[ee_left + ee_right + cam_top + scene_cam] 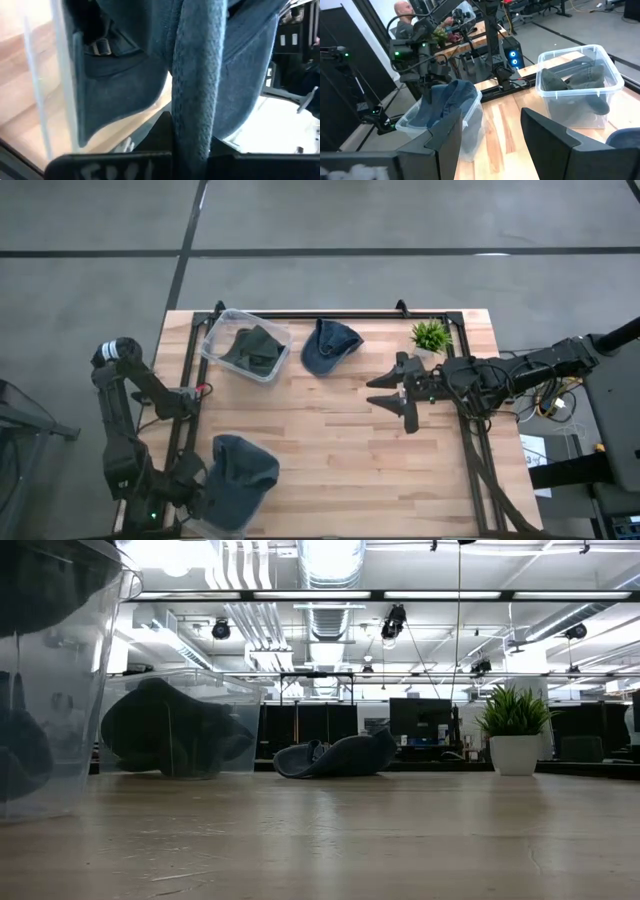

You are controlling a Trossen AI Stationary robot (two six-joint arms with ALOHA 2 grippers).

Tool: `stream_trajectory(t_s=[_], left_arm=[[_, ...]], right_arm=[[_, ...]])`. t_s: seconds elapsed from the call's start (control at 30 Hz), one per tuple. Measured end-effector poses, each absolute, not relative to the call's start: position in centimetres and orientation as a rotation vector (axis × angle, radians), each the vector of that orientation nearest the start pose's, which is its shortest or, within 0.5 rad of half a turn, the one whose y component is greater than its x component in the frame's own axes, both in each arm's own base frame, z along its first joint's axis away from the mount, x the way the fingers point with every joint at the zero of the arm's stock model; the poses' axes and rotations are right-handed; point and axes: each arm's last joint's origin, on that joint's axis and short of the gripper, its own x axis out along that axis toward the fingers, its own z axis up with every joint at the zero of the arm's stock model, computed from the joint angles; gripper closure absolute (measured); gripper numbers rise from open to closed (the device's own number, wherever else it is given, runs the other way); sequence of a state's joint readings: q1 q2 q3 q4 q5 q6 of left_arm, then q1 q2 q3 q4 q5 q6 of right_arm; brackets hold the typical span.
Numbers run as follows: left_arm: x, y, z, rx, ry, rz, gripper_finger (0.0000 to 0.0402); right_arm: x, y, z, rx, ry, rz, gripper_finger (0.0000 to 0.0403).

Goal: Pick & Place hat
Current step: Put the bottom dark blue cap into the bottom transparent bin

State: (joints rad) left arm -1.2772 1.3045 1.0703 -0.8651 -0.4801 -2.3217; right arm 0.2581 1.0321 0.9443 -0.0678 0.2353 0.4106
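Worktop (330, 450) of pale wood planks carries everything, with a dark frame rail along its far edge and both sides.

Arms come next. The left arm stands at the near left corner, and its left end effector (205, 492) is at a clear bin (470, 127) there, pinching a blue denim hat (240, 475). In the left wrist view a fold of that hat (197, 85) runs straight down between the dark fingers, and the bin's clear wall (60, 80) stands beside it. From the right wrist view the hat (442, 102) sits piled in this bin, rising above its rim, with the left arm over it. The right arm reaches in from the right side, and its right end effector (400, 393) hangs over the middle right of the worktop with fingers partly open and nothing between them.

A second clear bin (245, 345) lies at the far left, tilted to the edge, and holds a dark green hat (250, 350). The low view shows this bin (175, 730) with the dark hat bunched inside.

Another blue hat (330, 345) lies loose on the wood just beside that bin, near the far edge; in the low view it (335, 757) lies flat and crumpled.

A small plant (430, 337) in a white pot (517, 754) stands upright at the far right, near the right end effector.

A person (405, 15) shows in the room beyond, seen only in the right wrist view.
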Motion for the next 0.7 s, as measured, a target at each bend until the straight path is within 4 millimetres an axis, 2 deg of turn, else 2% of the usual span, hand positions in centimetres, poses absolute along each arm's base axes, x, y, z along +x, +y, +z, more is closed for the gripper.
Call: stream_trajectory(t_s=[0.37,0.7], left_arm=[[9.0,-22.3,25.8,-1.226,1.069,0.481,0.0389],[9.1,-22.3,25.8,-1.223,1.025,0.472,0.0393]], right_arm=[[22.3,5.2,35.4,0.381,0.154,-0.008,0.0207],[22.3,5.2,35.4,0.392,0.153,-0.009,0.0207]])
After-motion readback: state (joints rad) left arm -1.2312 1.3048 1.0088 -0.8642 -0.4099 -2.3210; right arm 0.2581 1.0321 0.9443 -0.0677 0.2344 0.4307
